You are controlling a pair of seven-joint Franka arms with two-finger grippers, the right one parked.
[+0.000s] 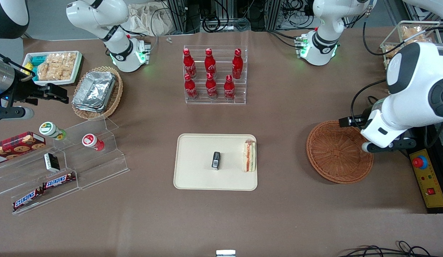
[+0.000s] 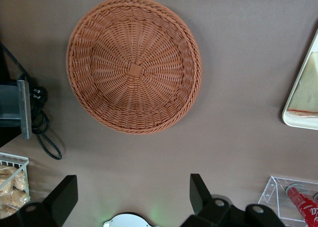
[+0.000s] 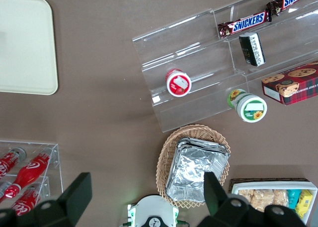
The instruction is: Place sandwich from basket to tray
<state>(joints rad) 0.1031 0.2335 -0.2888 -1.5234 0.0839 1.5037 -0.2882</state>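
The sandwich [image 1: 249,156] lies on the cream tray [image 1: 192,178], at the tray's edge toward the working arm; the left wrist view shows its pale bread [image 2: 305,88] inside the tray rim [image 2: 297,121]. The round reddish-brown basket [image 1: 337,151] stands empty beside the tray, and its woven bottom [image 2: 134,65] is bare. My gripper [image 2: 131,197] hangs open above the table next to the basket, with nothing between its fingers [image 2: 198,189]. In the front view it [image 1: 387,145] sits over the basket's rim at the working arm's end.
A small black object [image 1: 216,160] lies mid-tray. A rack of red bottles [image 1: 214,76] stands farther from the camera than the tray. A yellow box with a red stop button [image 1: 426,178] flanks the basket. Acrylic steps [image 1: 64,160] and a foil-filled oval basket [image 1: 96,91] lie toward the parked arm's end.
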